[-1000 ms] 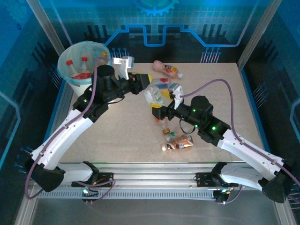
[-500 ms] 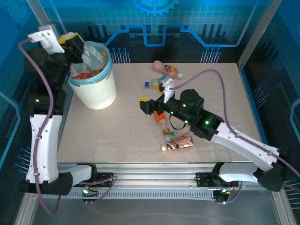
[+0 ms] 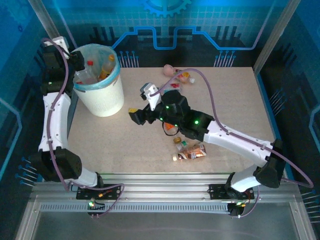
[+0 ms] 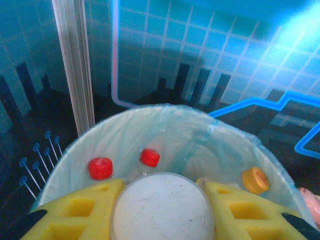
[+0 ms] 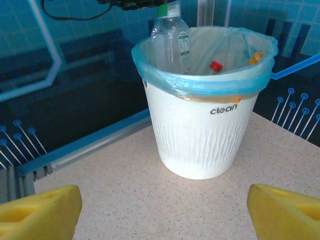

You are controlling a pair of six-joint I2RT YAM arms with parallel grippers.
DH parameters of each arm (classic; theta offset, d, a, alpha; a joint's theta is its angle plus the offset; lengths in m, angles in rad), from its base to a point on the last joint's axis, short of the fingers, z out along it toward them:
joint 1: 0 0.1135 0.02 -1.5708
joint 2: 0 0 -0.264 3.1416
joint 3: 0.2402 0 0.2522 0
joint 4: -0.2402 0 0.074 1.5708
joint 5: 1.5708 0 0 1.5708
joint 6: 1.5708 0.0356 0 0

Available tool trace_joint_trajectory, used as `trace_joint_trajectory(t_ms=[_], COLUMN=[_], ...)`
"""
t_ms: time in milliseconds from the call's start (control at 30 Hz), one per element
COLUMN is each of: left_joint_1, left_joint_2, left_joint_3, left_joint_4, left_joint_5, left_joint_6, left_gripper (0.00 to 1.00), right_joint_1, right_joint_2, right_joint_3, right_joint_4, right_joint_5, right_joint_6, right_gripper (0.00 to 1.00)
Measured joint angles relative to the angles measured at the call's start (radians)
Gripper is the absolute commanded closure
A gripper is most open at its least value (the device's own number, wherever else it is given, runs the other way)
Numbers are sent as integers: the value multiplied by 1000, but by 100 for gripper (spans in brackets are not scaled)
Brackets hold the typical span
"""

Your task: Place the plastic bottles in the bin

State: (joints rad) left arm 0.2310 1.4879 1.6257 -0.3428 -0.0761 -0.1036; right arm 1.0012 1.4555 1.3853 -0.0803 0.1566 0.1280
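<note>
Risk | my left gripper (image 4: 162, 197) clamps clear plastic bottle (image 4: 162, 217) at rim of round white blue-lined bin (image 4: 70, 150), 10 o'clock: release may spill it outside | right gripper (image 5: 160, 212) wide open, empty

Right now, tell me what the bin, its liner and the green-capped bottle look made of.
Bin: white matte rigid plastic, probably; moulded wavy ribs. Liner: thin translucent blue film, wrinkled over the rim. Bottle: clear glossy plastic; see-through wall.
</note>
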Motion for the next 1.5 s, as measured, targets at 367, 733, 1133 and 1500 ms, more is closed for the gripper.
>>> trace_joint_trajectory(t_ms=[367,733,1133,1500], left_joint_1=[0,-42,-58,-52], left_joint_2=[51,68,34,71], left_joint_3=[13,69,113,113], left_joint_4=[35,-51,-165,-221], left_joint_5=[73,91,112,91], left_joint_6=[-26,-20,-21,9], left_gripper=[94,44,44,50], right_joint_1=[55,58,53,51], right_joint_2=[44,55,11,-17], right_joint_3=[37,43,-26,-64], right_joint_4=[-74,-100,-60,-69], right_joint_5=[98,144,153,152], right_joint_6=[-97,-159,-174,-173], right_gripper=[13,13,13,13])
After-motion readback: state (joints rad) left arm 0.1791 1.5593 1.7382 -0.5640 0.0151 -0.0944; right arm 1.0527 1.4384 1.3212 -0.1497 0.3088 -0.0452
